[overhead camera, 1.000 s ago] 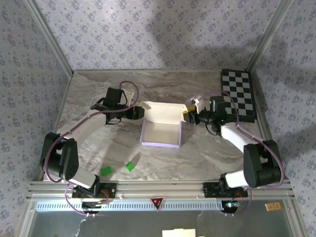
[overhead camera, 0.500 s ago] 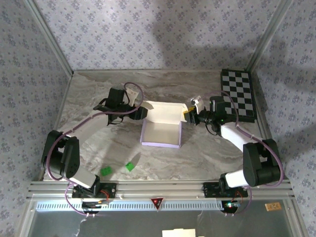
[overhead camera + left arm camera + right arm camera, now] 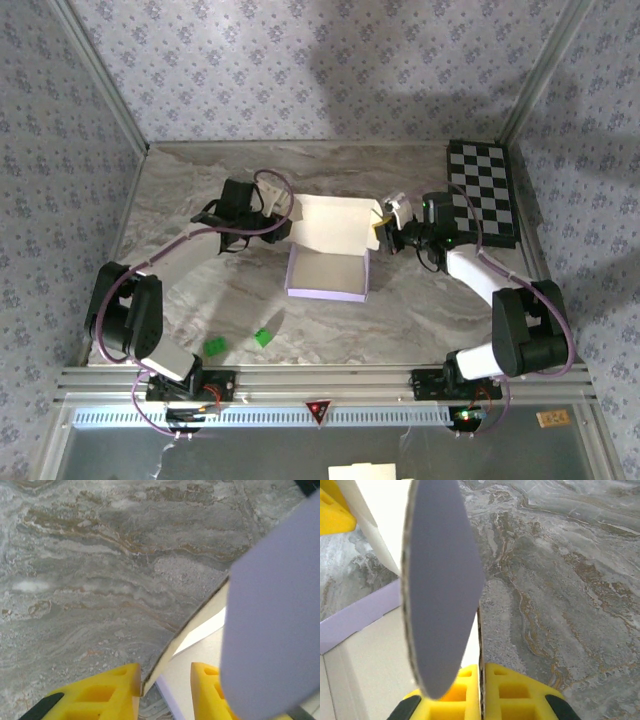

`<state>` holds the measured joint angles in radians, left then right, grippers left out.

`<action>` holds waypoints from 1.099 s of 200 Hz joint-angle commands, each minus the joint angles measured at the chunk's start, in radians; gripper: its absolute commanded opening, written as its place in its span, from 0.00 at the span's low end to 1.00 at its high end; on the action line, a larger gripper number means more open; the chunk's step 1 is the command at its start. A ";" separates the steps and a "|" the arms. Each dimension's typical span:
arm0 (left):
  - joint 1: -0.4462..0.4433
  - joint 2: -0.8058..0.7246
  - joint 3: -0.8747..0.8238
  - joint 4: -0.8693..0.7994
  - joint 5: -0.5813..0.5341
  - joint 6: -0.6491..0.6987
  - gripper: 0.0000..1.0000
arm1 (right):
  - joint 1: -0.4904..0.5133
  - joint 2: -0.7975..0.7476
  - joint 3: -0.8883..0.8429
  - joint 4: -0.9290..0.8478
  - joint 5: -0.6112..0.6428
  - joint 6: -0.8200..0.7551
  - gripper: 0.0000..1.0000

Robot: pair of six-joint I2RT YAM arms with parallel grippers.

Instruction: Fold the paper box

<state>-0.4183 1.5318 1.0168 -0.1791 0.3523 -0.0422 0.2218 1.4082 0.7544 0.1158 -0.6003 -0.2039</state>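
As right gripper (image 3: 480, 674) clamped, paper box (image 3: 325, 272) stayed on the table.

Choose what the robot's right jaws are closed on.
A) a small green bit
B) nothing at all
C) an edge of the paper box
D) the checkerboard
C: in the right wrist view the right jaws are shut, their yellow fingers pinching a thin cardboard edge of the paper box, while the green bits and the checkerboard lie apart from them on the table.
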 commanded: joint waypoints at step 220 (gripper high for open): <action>-0.072 -0.027 0.110 -0.102 -0.299 -0.248 0.09 | 0.374 0.043 0.072 0.139 0.877 0.363 0.00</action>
<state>-0.4911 1.5318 1.0878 -0.2516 0.0784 -0.2577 0.5892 1.4433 0.8272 0.2134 0.2104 0.1246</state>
